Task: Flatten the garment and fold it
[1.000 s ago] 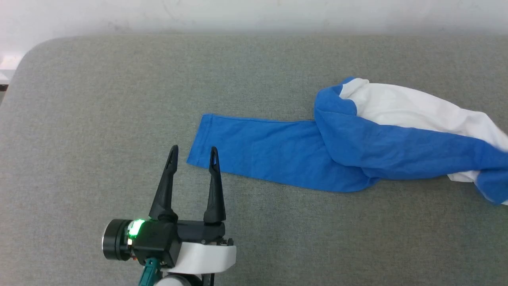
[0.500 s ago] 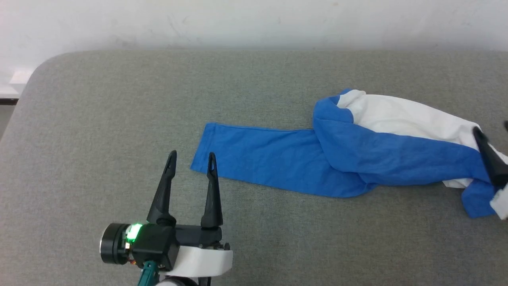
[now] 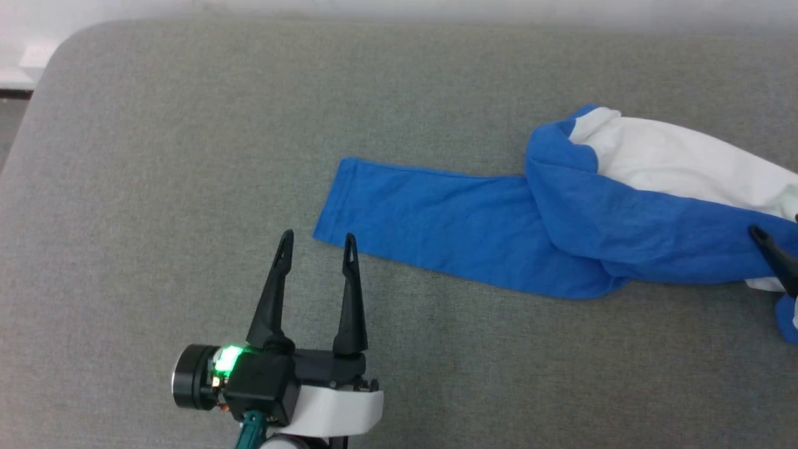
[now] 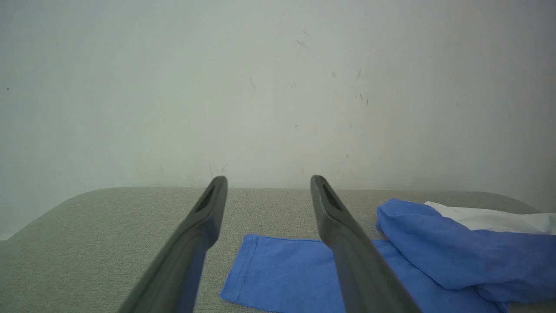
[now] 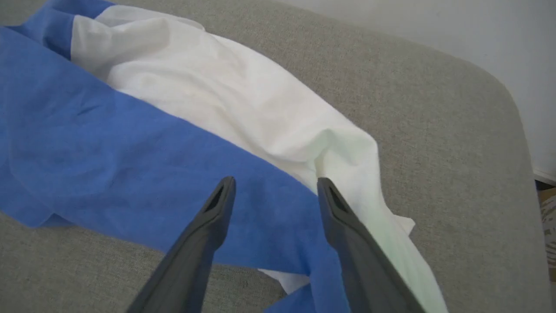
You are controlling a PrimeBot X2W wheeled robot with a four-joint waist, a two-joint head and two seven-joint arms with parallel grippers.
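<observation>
- Hovering with both hands unclosed: my left gripper [image 3: 318, 236] has its fingers spread and empty just beside the near corner of the cuff [image 3: 333, 199]. My right gripper [image 5: 276, 181] has its fingers apart above the seam where blue meets white. I cannot tell whether its tips touch the cloth.
- My garment [image 3: 623, 206] lies on the grey padded surface [image 3: 156, 156], toward my right. One blue sleeve [image 3: 436, 231] stretches flat to the left, and the other is draped in a heap across the white body.
- Closing my right fingers too deep in the heap would likely pinch the draped sleeve and the white body together. Pulling then would drag the whole heap along instead of opening it.
- Coming in too low on the left could push the cuff into a wrinkle, or catch only its top layer.
- Pulling harder on one side would twist the shirt. The surface's rounded corner is near on my right, so a long tug that way could slide cloth over the edge.
- Containers: none has a part in this job. The shirt rests straight on the padding, and I see nothing lying in or on it.
</observation>
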